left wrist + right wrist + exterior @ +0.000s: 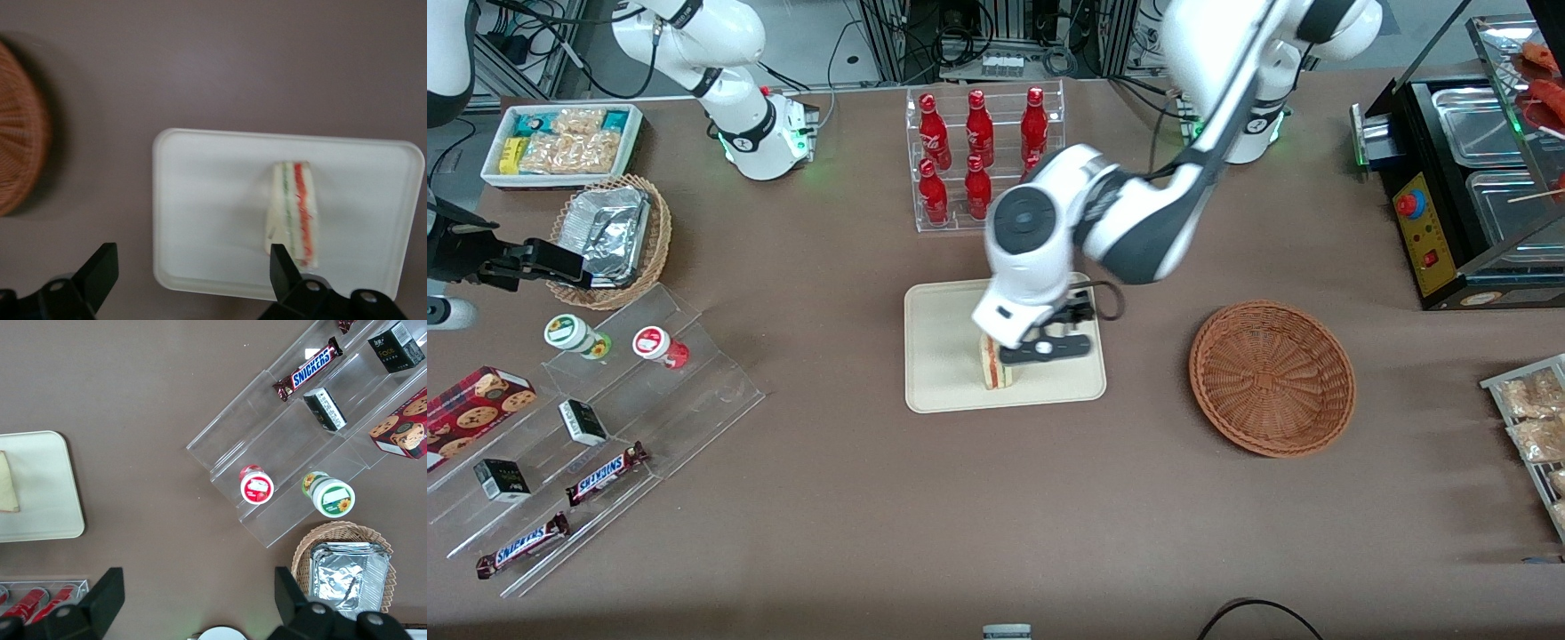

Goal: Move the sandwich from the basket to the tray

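The sandwich (996, 374) stands on its edge on the cream tray (943, 356), near the tray's middle. Its red and green filling shows in the left wrist view (294, 215), where it rests on the tray (213, 193). My left gripper (1042, 349) hovers well above the sandwich and is open (192, 272). Nothing sits between the black fingers (100, 270); both are clear of the sandwich. The reddish-brown basket (1272, 378) lies empty toward the working arm's end of the table, also visible from the wrist (20, 133). The right wrist view catches the tray (40, 487) and a sliver of sandwich (7, 490).
A clear rack of red bottles (983, 156) stands farther from the front camera than the tray. Toward the parked arm's end are a tan wicker basket with foil container (609, 240), a stepped acrylic snack shelf (605, 418) and a white snack bin (560, 142). A black food warmer (1476, 178) stands at the working arm's end.
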`<state>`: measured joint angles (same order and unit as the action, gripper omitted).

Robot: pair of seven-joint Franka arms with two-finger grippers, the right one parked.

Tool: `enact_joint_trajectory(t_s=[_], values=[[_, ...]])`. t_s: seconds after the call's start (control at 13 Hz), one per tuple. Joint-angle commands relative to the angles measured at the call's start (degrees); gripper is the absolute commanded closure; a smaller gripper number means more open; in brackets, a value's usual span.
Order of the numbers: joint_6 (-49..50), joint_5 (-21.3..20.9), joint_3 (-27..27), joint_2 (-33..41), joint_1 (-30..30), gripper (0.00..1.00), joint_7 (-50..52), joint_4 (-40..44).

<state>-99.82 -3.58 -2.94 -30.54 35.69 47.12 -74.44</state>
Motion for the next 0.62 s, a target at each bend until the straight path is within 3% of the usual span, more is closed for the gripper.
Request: enact_joint_trajectory(t_s=[0.0, 0.23, 0.54], values=[[1.6, 0.6, -0.5, 9.7, -6.1, 0.00, -5.9, -8.0], [1.8, 1.5, -0.5, 18.6, -13.5, 0.00, -14.9, -15.4], [7.5, 2.3, -0.5, 23.8, -23.5, 0.00, -30.6, -16.9]])
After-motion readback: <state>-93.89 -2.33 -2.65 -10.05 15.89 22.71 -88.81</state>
